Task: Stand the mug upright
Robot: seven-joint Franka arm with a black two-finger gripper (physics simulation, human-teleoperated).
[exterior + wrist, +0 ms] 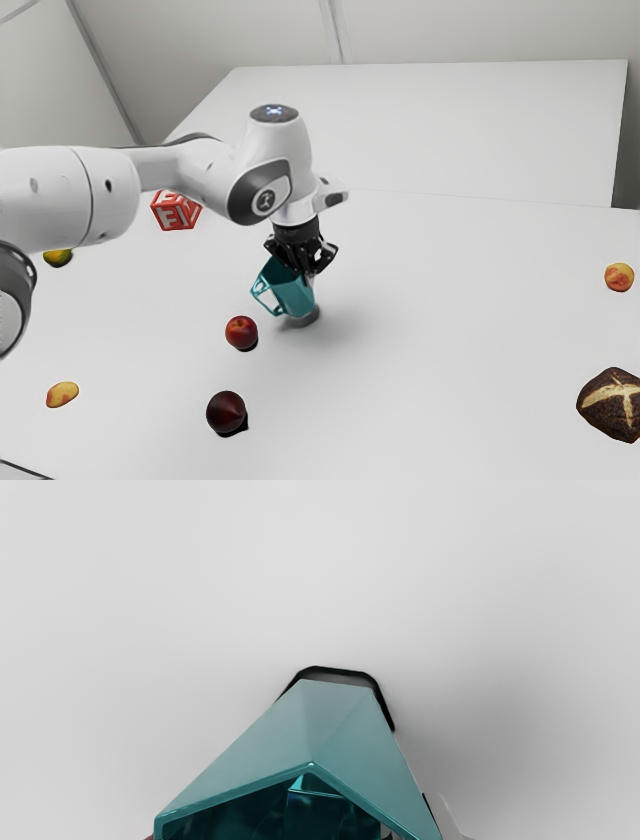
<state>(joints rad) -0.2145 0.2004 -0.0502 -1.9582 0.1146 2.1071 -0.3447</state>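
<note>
Mug (289, 291): tilted, near the frame's centre; we level it gently.
Pincer (308, 278): clamped on mug; we open only when it stands flat.

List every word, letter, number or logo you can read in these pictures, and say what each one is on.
"E" and "V": on the red block; its other markings are too small to read surely.
Round badge on the arm's side: a symbol, too small to make out.
Blue-lit mark on the arm's top cap: too small to read.
</note>
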